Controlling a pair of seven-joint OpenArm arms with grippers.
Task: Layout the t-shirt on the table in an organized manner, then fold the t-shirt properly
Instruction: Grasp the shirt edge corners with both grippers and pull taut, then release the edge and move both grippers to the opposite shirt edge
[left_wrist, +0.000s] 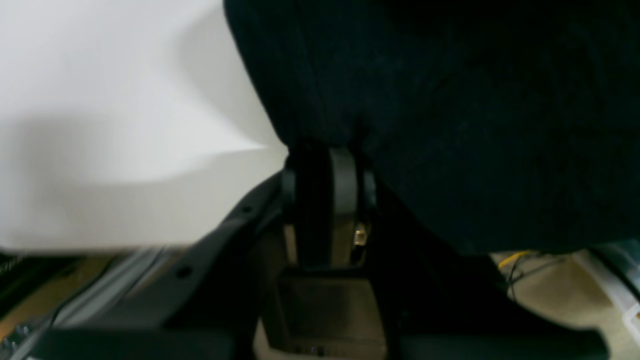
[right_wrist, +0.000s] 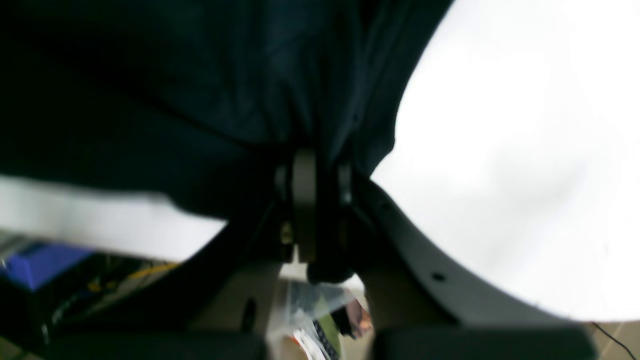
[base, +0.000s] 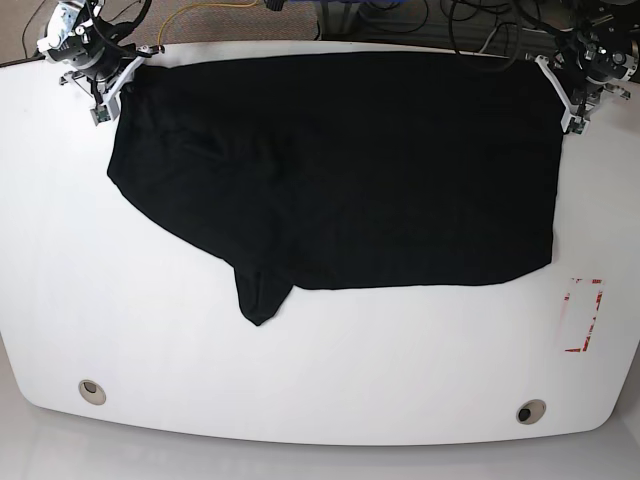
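Observation:
A black t-shirt (base: 340, 170) lies spread across the far half of the white table (base: 330, 380), one sleeve pointing toward the near edge. My left gripper (base: 560, 85) is at the shirt's far right corner, shut on the cloth (left_wrist: 450, 125), which bunches between its fingers (left_wrist: 342, 175). At the far left corner my right gripper (base: 122, 82) is shut on the shirt's edge (right_wrist: 225, 100), with fabric gathered at its fingertips (right_wrist: 305, 175).
Two round grommet holes (base: 91, 390) (base: 530, 411) sit near the table's front edge. A red-outlined rectangle mark (base: 583, 315) is at the right. Cables (base: 420, 15) lie on the floor beyond the far edge.

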